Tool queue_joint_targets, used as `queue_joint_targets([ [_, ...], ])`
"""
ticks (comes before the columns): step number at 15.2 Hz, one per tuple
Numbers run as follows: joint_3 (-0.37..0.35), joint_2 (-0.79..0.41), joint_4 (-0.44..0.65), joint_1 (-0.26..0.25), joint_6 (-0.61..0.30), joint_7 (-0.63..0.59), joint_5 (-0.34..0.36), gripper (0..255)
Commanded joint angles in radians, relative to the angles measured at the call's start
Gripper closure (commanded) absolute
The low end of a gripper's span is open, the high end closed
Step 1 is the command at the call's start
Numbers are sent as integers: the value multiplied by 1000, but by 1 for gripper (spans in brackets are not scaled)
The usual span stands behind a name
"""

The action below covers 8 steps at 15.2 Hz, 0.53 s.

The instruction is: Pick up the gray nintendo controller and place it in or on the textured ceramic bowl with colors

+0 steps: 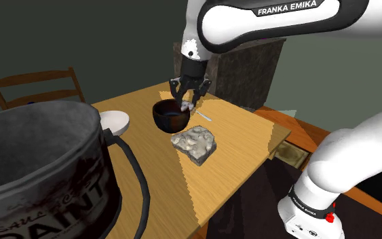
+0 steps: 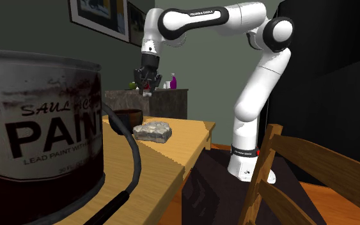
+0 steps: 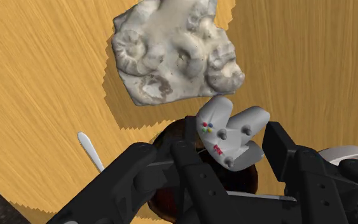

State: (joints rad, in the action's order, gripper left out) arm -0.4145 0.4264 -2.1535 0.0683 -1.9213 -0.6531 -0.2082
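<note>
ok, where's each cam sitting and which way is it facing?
Shoulder view: beside the white arm, behind a big grey paint can, looking down across the wooden table; arm and black hand show.
Second exterior view: low beside the can, looking along the table; the whole arm, base to hand, shows.
Wrist view: on the hand, looking down at the grey three-pronged controller its fingers clasp.
Shared: pale fossil-studded rock and dark bowl, in all three.

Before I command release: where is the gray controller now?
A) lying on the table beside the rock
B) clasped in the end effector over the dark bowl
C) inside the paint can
B: the wrist view shows the controller clasped by the end effector, the dark bowl beneath it.
</note>
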Motion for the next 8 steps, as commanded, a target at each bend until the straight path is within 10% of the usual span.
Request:
queue_joint_targets([
  [1, 1, -74, 58, 22, -11, 10, 27, 255],
  [8, -8, -347, 329, 69, 5, 3, 137, 255],
])
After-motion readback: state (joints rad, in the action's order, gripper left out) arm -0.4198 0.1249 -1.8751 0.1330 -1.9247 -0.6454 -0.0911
